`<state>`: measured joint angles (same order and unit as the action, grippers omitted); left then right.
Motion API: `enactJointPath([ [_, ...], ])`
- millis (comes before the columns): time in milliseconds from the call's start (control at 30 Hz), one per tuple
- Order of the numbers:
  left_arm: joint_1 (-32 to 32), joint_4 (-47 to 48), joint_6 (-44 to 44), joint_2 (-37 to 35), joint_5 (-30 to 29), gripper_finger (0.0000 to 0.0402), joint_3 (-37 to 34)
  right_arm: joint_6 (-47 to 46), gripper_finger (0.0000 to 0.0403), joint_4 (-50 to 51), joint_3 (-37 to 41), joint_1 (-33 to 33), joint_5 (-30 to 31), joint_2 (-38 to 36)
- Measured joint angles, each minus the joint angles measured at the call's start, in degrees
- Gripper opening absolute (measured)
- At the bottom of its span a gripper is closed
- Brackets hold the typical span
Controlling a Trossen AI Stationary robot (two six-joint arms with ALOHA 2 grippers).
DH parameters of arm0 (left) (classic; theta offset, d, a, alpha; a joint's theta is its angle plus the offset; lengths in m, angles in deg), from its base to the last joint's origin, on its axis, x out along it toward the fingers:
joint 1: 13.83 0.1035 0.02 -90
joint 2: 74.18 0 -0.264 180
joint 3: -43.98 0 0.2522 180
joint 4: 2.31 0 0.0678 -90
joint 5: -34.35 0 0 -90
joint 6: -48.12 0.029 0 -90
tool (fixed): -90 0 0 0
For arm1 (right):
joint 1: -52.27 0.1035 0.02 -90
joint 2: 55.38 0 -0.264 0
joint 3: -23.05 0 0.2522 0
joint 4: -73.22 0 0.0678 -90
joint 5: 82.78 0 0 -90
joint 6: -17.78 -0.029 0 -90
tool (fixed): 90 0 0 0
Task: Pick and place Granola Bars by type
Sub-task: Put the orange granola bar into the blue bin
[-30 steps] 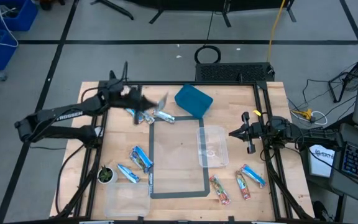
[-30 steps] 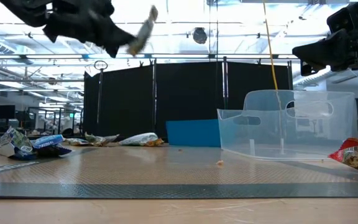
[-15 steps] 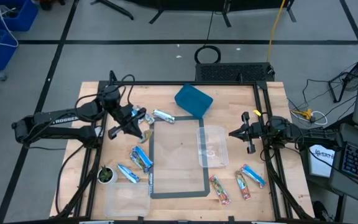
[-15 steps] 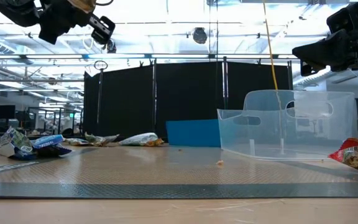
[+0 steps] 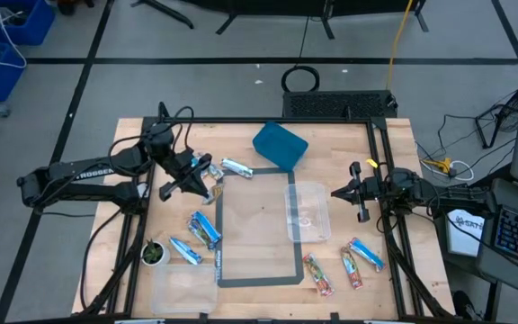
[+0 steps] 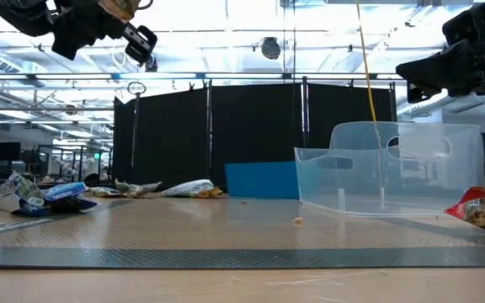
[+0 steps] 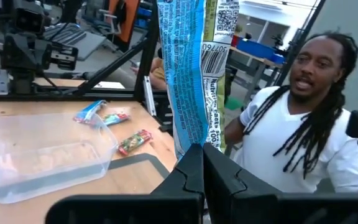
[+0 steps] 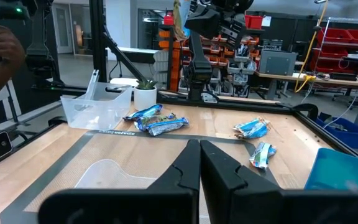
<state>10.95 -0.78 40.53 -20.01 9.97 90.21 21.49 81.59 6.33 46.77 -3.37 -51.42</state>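
From above we see the left gripper (image 5: 190, 173) over the table's left-rear, its wrist view shows us its fingers clamped on a blue-and-white granola bar (image 7: 188, 68), a person (image 7: 303, 134) behind, right gripper (image 5: 356, 193) pinched shut, empty, beside the clear tub (image 5: 308, 212).

Granola Bars: one blue-and-white bar (image 7: 188, 74) hangs upright; blue bars (image 5: 203, 229) at 8 o'clock; red/orange bars (image 5: 317, 273) at 5 o'clock.
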Motion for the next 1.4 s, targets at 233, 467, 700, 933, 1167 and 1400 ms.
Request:
enactJointPath([
  [233, 0.0, -0.7, 4.1, -0.7, -36.2, 0.0002, 0.0, 0.0, 0.0004, 0.0, 0.0, 0.0, 0.0, 0.0],
  [467, -0.9, -4.1, 10.9, 0.3, -62.8, 0.0001, 0.0, 0.0, 0.0004, 0.0, 0.0, 0.0, 0.0, 0.0],
  [700, -3.3, -17.3, 14.6, 5.9, -64.6, 0.0001, 0.0, 0.0, 0.0004, 0.0, 0.0, 0.0, 0.0, 0.0],
  [933, 0.9, -43.5, 5.5, 20.1, -48.6, 0.0001, 3.7, 0.0, 0.0004, 0.0, 0.0, 0.0, 0.0, 0.0],
  [1167, 6.2, -8.1, -1.5, 31.9, -40.6, 0.0000, 26.8, 0.0, 0.0004, 0.0, 0.0, 0.0, 0.0, 0.0],
  [1400, 4.2, 26.9, 8.1, 45.4, -50.2, 0.0000, 47.3, 0.0, 0.0004, 0.0, 0.0, 0.0, 0.0, 0.0],
])
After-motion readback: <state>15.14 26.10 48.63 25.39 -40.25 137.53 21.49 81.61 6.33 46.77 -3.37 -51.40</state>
